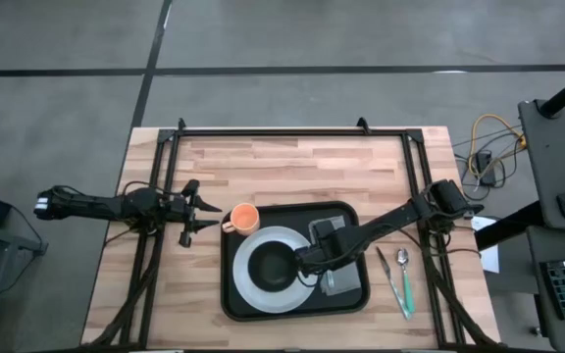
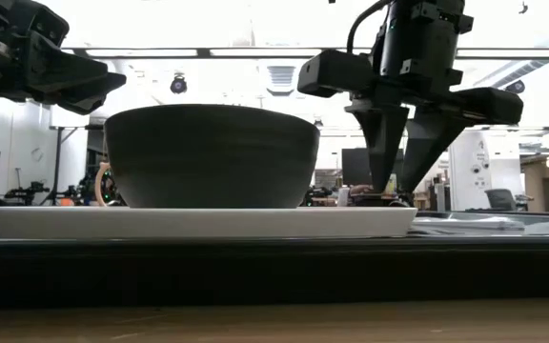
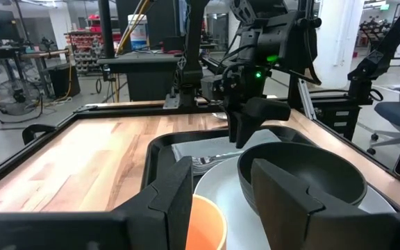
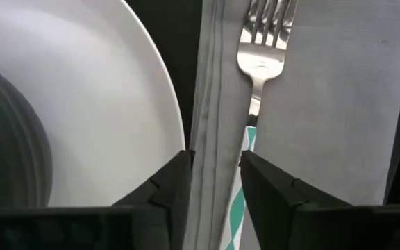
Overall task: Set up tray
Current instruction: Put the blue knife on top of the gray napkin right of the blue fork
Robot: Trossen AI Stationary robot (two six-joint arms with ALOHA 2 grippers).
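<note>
High view shows the left claw [image 1: 200, 208] hovering near the worktop's [image 1: 292, 162] left edge, fingers spread and holding nothing, just beside an orange cup [image 1: 243, 218] that stands in the tray's [image 1: 346, 302] back-left corner. From the left wrist view the cup's rim [image 3: 207, 222] sits right between the parted fingers [image 3: 169, 201]. That large black tray lies toward the front edge of the worktop, about midway between the left and right edges. On its left part rests a white plate [image 1: 255, 284] carrying a dark bowl [image 1: 273, 267]; the low view shows the bowl [image 2: 210, 157] sitting squarely on the plate [image 2: 198, 222]. Right of the plate a grey napkin [image 1: 342, 282] lies in the tray, and the right claw [image 1: 314, 263] hangs over it close to the plate's rim. In the right wrist view the fingers [image 4: 169, 184] are parted, straddling the napkin's folded edge [image 4: 217, 104] beside a fork [image 4: 264, 48] with a teal handle; they grip nothing. Farther right, on bare wood near the right edge, lie a spoon [image 1: 384, 261] and a teal-handled utensil [image 1: 405, 286].
</note>
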